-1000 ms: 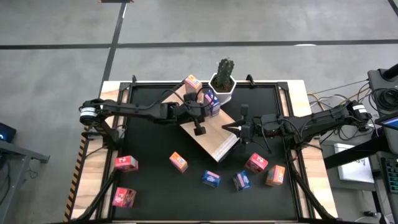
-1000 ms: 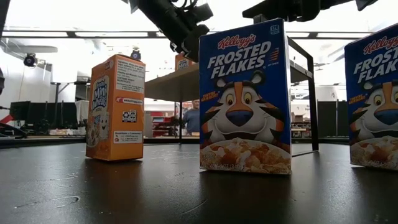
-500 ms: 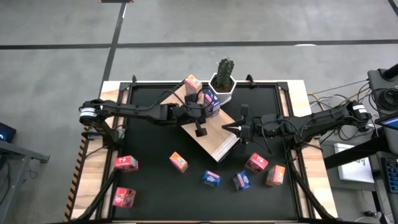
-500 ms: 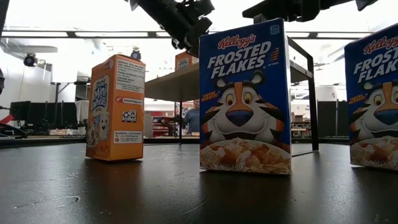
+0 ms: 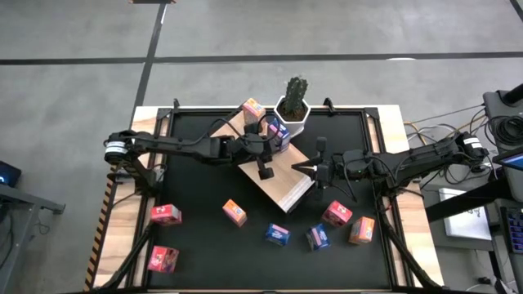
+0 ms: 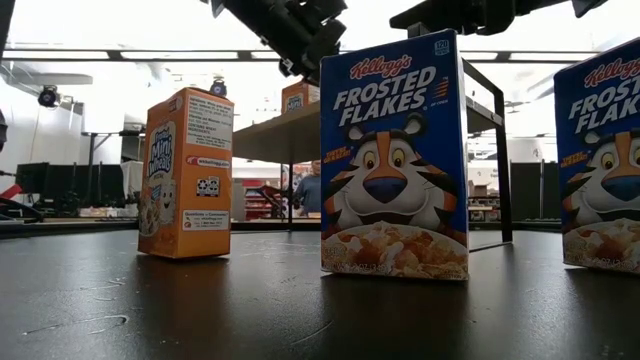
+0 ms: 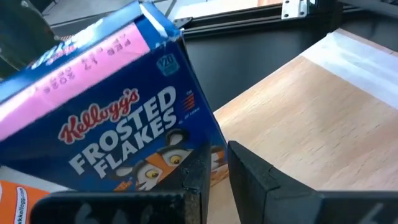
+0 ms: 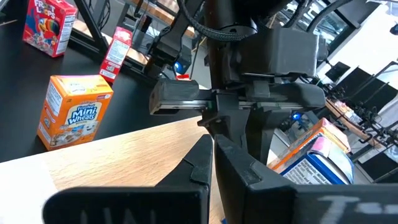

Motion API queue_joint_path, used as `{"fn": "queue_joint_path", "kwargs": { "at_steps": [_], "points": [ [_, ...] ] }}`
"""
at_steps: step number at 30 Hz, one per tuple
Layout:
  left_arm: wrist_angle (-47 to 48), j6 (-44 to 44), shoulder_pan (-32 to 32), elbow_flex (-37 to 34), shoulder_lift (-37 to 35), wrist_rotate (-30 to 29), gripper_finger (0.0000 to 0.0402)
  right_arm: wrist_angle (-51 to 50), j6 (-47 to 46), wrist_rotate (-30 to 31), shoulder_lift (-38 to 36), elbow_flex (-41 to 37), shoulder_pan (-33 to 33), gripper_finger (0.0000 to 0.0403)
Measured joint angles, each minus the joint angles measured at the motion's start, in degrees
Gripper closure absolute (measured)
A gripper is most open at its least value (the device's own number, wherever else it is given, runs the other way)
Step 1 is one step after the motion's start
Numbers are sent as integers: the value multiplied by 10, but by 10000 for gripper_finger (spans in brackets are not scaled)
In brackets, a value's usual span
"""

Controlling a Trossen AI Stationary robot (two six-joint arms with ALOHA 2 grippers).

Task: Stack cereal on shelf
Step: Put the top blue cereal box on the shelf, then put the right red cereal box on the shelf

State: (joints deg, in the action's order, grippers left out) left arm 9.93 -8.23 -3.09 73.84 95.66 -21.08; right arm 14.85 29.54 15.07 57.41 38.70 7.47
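On the light-wood shelf (image 5: 282, 189), blue Frosted Flakes box (image 7: 118, 134) beside nearly closed, empty left pincer (image 7: 214, 177).

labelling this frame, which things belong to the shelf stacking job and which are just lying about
Job: small pink, orange and blue cardboard cereal boxes; flat light-wood shelf board; blue Frosted Flakes box by the left gripper.

Lying about: white potted cactus.

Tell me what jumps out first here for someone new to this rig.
The tilted wooden shelf mid-table, with both arms meeting over it: the left gripper shut above the board beside a blue Frosted Flakes box, the right gripper shut at the board's right edge. Then the cactus pot at the far edge, and loose cereal boxes scattered along the near side.
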Motion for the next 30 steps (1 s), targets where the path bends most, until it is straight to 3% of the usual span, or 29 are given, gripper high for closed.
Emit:
{"fn": "queue_joint_path", "kwargs": {
  "at_steps": [10, 19, 24, 30],
  "points": [
    [51, -21, 45, -7, -64, -15, 364, -18, -67, 0, 0, 0, 1, 394],
    [9, -49, 116, -133, -222, -14, 364, -89, -233, -5, -3, 19, 35, 394],
    [-15, -48, 130, -194, -306, -13, 364, -218, -345, -5, 3, 96, 50, 394],
    [-19, -48, 130, -218, -369, -14, 364, -489, -517, -7, 39, 221, 50, 394]
  ]
}}
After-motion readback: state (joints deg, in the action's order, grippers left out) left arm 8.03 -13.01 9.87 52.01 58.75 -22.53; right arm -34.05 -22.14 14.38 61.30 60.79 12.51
